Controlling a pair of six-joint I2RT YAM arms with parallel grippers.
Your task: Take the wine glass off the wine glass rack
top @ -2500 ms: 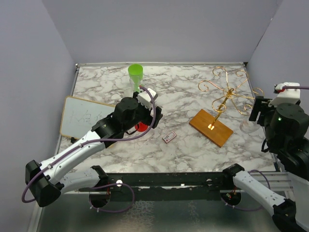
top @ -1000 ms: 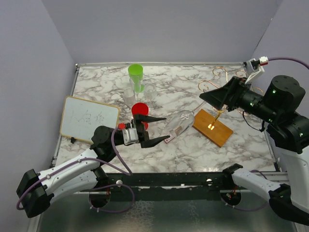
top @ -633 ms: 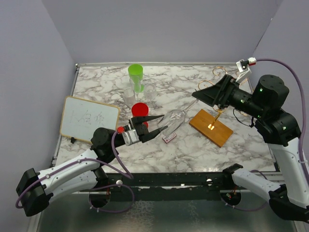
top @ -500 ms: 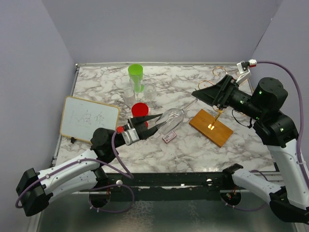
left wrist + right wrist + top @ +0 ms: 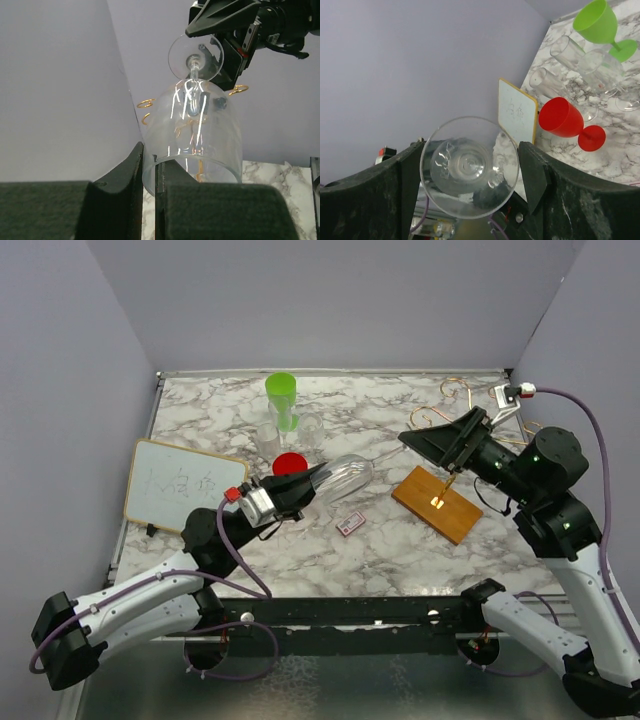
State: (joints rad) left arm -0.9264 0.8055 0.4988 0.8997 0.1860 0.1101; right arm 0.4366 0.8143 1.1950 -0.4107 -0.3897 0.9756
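Observation:
The clear wine glass (image 5: 347, 474) lies on its side in the air, left of the wine glass rack and apart from it. My left gripper (image 5: 320, 478) is shut on the bowl's rim; in the left wrist view its fingers (image 5: 134, 170) pinch the glass wall (image 5: 195, 125). The round foot (image 5: 470, 167) sits between the spread fingers of my right gripper (image 5: 407, 439), which is open with slim gaps on each side. The rack's gold wire arms (image 5: 452, 406) rise from a brown wooden base (image 5: 437, 503); its curls (image 5: 146, 104) show behind the glass.
A green cup (image 5: 281, 390), a red cup (image 5: 291, 464) and clear glasses (image 5: 268, 435) stand at the back left. A whiteboard (image 5: 185, 485) lies at the left and a small card (image 5: 350, 524) in front of the held glass.
My left gripper has closed on the bowl's rim and risen toward the red cup. The right gripper's fingers have widened around the foot, and the glass has shifted left.

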